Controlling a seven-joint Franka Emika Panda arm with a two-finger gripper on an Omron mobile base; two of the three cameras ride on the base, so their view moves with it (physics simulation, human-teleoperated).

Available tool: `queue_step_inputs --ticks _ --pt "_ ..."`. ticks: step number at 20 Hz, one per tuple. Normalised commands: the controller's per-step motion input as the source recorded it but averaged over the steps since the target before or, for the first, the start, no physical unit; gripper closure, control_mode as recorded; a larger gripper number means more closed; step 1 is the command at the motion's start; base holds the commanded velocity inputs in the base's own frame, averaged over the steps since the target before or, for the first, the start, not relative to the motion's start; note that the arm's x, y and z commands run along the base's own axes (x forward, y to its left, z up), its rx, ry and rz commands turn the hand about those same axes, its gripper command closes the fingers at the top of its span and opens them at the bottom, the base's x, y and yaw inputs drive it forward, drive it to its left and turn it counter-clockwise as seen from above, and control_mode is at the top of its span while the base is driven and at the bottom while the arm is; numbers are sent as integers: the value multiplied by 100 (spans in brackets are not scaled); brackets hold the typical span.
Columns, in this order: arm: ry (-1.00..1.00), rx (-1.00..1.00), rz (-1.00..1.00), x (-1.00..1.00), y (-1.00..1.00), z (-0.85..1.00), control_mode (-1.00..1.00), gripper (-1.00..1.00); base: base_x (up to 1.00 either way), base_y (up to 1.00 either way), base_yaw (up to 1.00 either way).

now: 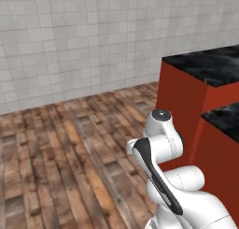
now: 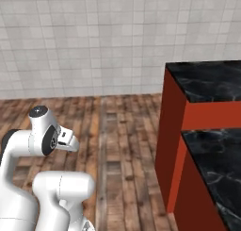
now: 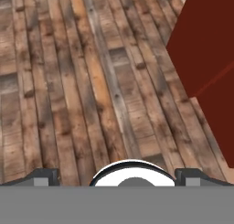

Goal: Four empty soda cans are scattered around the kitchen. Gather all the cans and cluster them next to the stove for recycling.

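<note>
Two dark fingertips [image 3: 43, 176] of mine rise at the bottom of the hand view, set far apart at the left and right corners, so my gripper [image 3: 117, 176] stands spread wide with nothing between the fingers. Beneath them lie a rounded white part with a dark rim, at the bottom middle, and wood floor [image 3: 82, 81], its planks running away from me in brown, grey and orange tones.

To the right in that same view, the flat red side of a cabinet [image 3: 205, 49] comes down to the floor, near my fingers but apart from them.

From the left base view, my white arm [image 1: 163, 153] is folded low at the near right, just beside the red cabinets [image 1: 182, 102]. Their black marbled counter [image 1: 210, 64] sits in two steps, a higher block farther off and a lower one nearer. Beyond the floor [image 1: 56, 144] stands a white tile wall [image 1: 79, 41].

From the right base view, my arm [image 2: 42, 136] sits at the near left, the cabinets [image 2: 174, 131] and counter [image 2: 207, 81] fill the right, and open floor [image 2: 117, 126] lies between them.

None of these views lets me tell where any soda can or the stove is.
</note>
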Motion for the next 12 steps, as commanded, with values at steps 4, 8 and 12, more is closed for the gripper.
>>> queue_step_inputs --ticks 4,8,12 --pt "0 0 0 0 0 0 100 -100 68 24 2" --pt "0 0 0 0 0 0 100 -100 69 23 2" --pt "0 0 0 0 0 0 100 -100 71 25 0"
